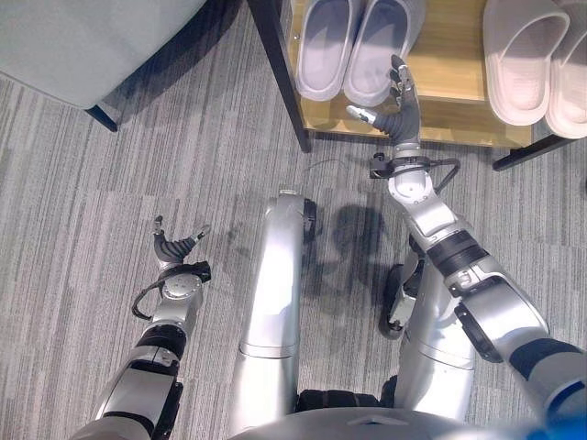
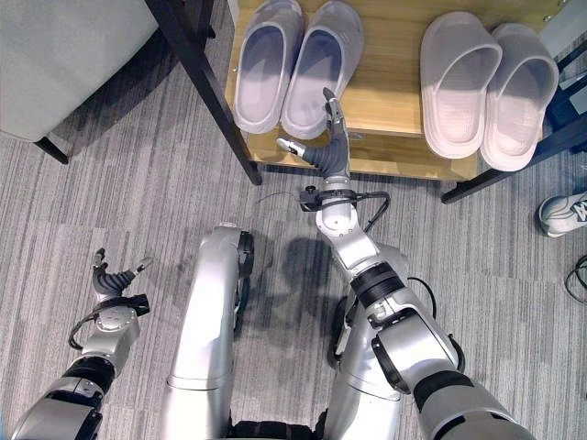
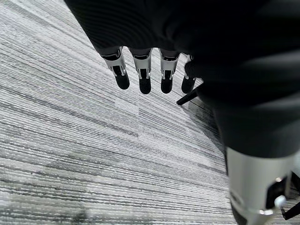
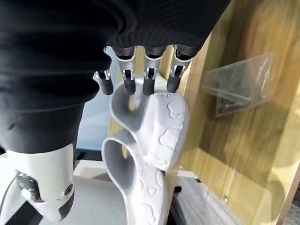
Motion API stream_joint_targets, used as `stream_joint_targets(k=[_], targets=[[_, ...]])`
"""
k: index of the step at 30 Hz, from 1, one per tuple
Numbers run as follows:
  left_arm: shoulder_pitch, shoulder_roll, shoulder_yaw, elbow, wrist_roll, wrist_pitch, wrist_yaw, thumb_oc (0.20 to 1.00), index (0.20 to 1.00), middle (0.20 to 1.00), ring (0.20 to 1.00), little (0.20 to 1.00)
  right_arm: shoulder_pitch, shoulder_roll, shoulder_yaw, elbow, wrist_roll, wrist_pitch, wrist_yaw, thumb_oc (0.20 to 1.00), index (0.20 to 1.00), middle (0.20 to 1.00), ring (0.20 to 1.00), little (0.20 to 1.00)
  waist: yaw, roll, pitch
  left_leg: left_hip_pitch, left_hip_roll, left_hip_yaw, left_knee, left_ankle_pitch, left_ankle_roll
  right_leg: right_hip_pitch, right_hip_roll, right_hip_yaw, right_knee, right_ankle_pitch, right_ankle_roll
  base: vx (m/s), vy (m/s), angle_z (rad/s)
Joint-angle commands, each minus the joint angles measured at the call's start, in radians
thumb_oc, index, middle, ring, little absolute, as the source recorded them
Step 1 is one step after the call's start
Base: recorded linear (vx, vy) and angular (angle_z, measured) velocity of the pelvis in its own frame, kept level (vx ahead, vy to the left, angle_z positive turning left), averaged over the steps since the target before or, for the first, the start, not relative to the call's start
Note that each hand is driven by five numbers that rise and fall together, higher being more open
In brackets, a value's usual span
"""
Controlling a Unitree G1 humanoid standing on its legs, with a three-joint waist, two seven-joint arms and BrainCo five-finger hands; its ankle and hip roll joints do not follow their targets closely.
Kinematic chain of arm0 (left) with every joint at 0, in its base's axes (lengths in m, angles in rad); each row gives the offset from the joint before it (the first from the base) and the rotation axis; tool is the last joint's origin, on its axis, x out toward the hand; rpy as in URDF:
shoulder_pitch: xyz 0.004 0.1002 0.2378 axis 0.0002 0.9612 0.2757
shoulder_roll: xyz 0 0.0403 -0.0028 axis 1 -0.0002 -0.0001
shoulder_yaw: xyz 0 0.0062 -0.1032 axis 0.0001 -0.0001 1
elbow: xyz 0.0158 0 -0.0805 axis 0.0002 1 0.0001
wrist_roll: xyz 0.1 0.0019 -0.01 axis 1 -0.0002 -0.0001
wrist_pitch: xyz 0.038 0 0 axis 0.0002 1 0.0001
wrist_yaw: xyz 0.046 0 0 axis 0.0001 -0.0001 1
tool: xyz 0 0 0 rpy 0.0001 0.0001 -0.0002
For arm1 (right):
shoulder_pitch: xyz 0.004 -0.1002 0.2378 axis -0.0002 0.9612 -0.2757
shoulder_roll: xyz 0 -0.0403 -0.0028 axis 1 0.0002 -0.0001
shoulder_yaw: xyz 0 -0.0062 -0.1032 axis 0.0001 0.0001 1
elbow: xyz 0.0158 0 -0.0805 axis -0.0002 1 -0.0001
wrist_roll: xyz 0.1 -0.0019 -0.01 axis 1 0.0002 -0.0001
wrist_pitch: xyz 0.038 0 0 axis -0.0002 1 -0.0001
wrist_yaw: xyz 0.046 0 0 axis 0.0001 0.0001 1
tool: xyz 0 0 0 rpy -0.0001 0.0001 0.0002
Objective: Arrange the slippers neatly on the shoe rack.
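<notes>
A: What is the floor like, and what stands on it?

B: Grey striped carpet (image 1: 138,165) throughout. A low wooden shoe rack shelf (image 2: 390,87) on dark metal legs (image 2: 204,82) stands ahead, and a pale grey upholstered seat (image 1: 83,37) sits off to the robot's left.

A: How many slippers?

B: Four, in two pairs, all lying on the shelf, each pair side by side and touching. The pale lilac-grey rubber pair (image 2: 293,64) is at the left end; the pale pinkish-white rubber pair (image 2: 491,82) lies well apart at the right end.

A: And the hands?

B: The right hand (image 1: 396,105) reaches to the shelf's front edge with fingers straight and spread, the fingertips (image 4: 148,86) at the heel end of the nearer lilac-grey slipper; it grips nothing. The left hand (image 1: 174,247) hangs low over the carpet, fingers relaxed, empty.

A: Does one view add anything?

B: The right eye view catches a person's white sneaker (image 2: 561,213) on the carpet at the far right. The right wrist view shows the lilac-grey soles with embossed shapes and a clear plastic bag (image 4: 239,84) on the rack's wood.
</notes>
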Motion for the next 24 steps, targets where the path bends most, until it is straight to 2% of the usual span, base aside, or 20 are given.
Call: stream_joint_targets(k=[1,5,8,11,12,14,15,16,17,18,19,20,23,24], targets=[[0.028,0.015,-0.002,-0.024,0.0,-0.041,0.025,1.0,1.0,1.0,1.0,1.0,0.001,-0.014,-0.043,-0.149,-0.014,-0.091,-0.041,1.0,1.0,1.0,1.0,1.0,0.041,-0.016,-0.021,0.041,-0.044,-0.106,0.032,-0.064,0.03,0.064,-0.05,0.085,0.073,0.146,-0.031,0.0,0.0,0.0],[0.082,-0.001,0.012,-0.098,0.038,-0.04,0.025,1.0,1.0,1.0,1.0,1.0,0.17,-0.057,-0.138,-0.352,-0.059,-0.108,-0.06,1.0,1.0,1.0,1.0,1.0,0.027,-0.034,-0.029,0.041,-0.046,-0.112,0.037,-0.068,0.028,0.067,-0.052,0.079,0.071,0.143,-0.03,0.0,0.0,0.0],[0.13,-0.009,0.019,-0.176,0.069,-0.034,0.029,1.0,1.0,1.0,1.0,1.0,0.318,-0.058,-0.195,-0.487,-0.052,-0.116,-0.046,1.0,1.0,1.0,1.0,1.0,0.016,-0.049,-0.034,0.041,-0.049,-0.118,0.032,-0.064,0.027,0.075,-0.054,0.07,0.058,0.15,-0.027,-0.02,-0.004,0.0],[0.155,0.021,0.055,-0.278,0.078,-0.044,0.015,1.0,1.0,1.0,1.0,1.0,0.476,-0.093,-0.295,-0.606,-0.076,-0.118,-0.053,1.0,1.0,1.0,1.0,1.0,0.012,-0.07,-0.027,0.041,-0.051,-0.116,-0.026,-0.04,0.033,0.083,-0.066,0.063,-0.004,0.165,-0.026,-0.07,-0.028,0.06],[0.177,0.046,0.074,-0.368,0.11,-0.058,0.0,1.0,1.0,1.0,1.0,1.0,0.571,-0.127,-0.381,-0.621,-0.149,-0.107,-0.062,1.0,1.0,1.0,1.0,1.0,0.005,-0.085,-0.042,0.041,-0.047,-0.119,-0.083,-0.026,0.033,0.086,-0.071,0.043,-0.058,0.171,-0.029,-0.08,-0.016,0.09],[0.204,0.057,0.086,-0.429,0.148,-0.063,-0.011,1.0,1.0,1.0,1.0,1.0,0.639,-0.148,-0.441,-0.607,-0.215,-0.093,-0.072,1.0,1.0,1.0,1.0,1.0,-0.001,-0.091,-0.062,0.041,-0.041,-0.123,-0.145,-0.014,0.034,0.091,-0.071,0.019,-0.123,0.18,-0.027,-0.07,-0.003,0.02],[0.218,0.06,0.099,-0.447,0.156,-0.067,-0.011,1.0,1.0,1.0,1.0,1.0,0.669,-0.159,-0.469,-0.595,-0.242,-0.092,-0.087,1.0,1.0,1.0,1.0,1.0,-0.003,-0.092,-0.084,0.041,-0.033,-0.123,-0.194,-0.002,0.034,0.095,-0.073,0.001,-0.177,0.189,-0.027,-0.14,0.008,-0.07],[0.216,0.077,0.147,-0.463,0.164,-0.077,-0.009,1.0,1.0,1.0,1.0,1.0,0.723,-0.175,-0.529,-0.499,-0.267,-0.07,-0.11,1.0,1.0,1.0,1.0,1.0,-0.017,-0.089,-0.148,0.041,-0.009,-0.118,-0.341,0.05,0.033,0.1,-0.075,-0.05,-0.327,0.208,-0.021,-0.19,0.023,-0.05],[0.198,0.092,0.158,-0.467,0.167,-0.08,-0.007,1.0,1.0,1.0,1.0,1.0,0.736,-0.17,-0.542,-0.421,-0.23,-0.069,-0.117,1.0,1.0,1.0,1.0,1.0,-0.028,-0.082,-0.188,0.041,0.014,-0.113,-0.442,0.101,0.034,0.1,-0.083,-0.093,-0.448,0.227,-0.024,-0.24,0.047,-0.01],[0.178,0.099,0.165,-0.469,0.177,-0.08,-0.006,1.0,1.0,1.0,1.0,1.0,0.745,-0.159,-0.548,-0.345,-0.187,-0.07,-0.11,1.0,1.0,1.0,1.0,1.0,-0.039,-0.07,-0.231,0.041,0.018,-0.114,-0.552,0.155,0.034,0.098,-0.089,-0.128,-0.551,0.25,-0.018,-0.18,0.056,0.02],[0.167,0.099,0.163,-0.466,0.179,-0.082,-0.01,1.0,1.0,1.0,1.0,1.0,0.743,-0.152,-0.534,-0.286,-0.16,-0.069,-0.097,1.0,1.0,1.0,1.0,1.0,-0.047,-0.06,-0.26,0.041,0.024,-0.116,-0.615,0.181,0.033,0.095,-0.093,-0.149,-0.606,0.262,-0.015,-0.16,0.05,0.17],[0.158,0.1,0.156,-0.463,0.186,-0.081,-0.009,1.0,1.0,1.0,1.0,1.0,0.747,-0.145,-0.528,-0.25,-0.138,-0.073,-0.092,1.0,1.0,1.0,1.0,1.0,-0.054,-0.05,-0.276,0.042,0.023,-0.12,-0.662,0.211,0.033,0.101,-0.095,-0.169,-0.663,0.273,-0.017,-0.18,0.03,0.22],[0.113,0.109,0.071,-0.421,0.271,-0.058,0.006,1.0,1.0,1.0,1.0,1.0,0.768,-0.089,-0.462,-0.066,-0.074,-0.077,-0.056,1.0,1.0,1.0,1.0,1.0,-0.082,-0.042,-0.276,0.208,0.054,-0.102,-0.893,0.287,0.028,0.261,-0.09,-0.217,-0.917,0.329,-0.021,-0.2,0.014,0.09],[0.102,0.108,0.054,-0.406,0.275,-0.054,0.002,1.0,1.0,1.0,1.0,1.0,0.768,-0.078,-0.439,-0.025,-0.068,-0.073,-0.045,1.0,1.0,1.0,1.0,1.0,-0.086,-0.042,-0.277,0.249,0.054,-0.099,-0.941,0.302,0.024,0.299,-0.08,-0.222,-0.963,0.338,-0.021,-0.15,-0.012,0.06]])
